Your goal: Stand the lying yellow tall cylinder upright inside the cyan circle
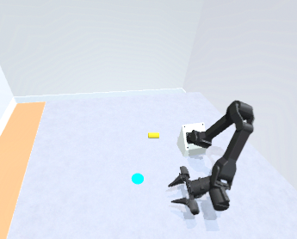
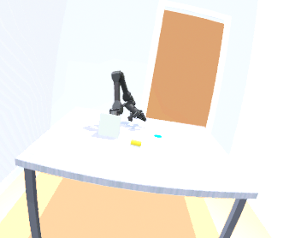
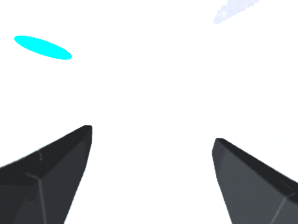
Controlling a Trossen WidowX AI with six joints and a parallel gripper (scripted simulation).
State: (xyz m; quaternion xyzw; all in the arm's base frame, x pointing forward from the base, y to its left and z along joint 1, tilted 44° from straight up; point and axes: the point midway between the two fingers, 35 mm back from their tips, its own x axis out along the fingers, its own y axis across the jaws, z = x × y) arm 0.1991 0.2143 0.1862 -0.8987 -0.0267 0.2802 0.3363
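yellow tall cylinder [image 1: 153, 135] lies on the tabletop [image 1: 88, 142] beyond the cyan circle [image 1: 137, 178]; end effector [image 1: 176, 192] beside the circle, released, grasping nothing.

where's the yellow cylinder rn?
In the top view the yellow cylinder lies on its side on the table, left of the white base block and up-right of the cyan circle, apart from the open gripper.

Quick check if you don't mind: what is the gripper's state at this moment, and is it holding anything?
Gripper: open, holding nothing; the yellow cylinder lies apart on the table.
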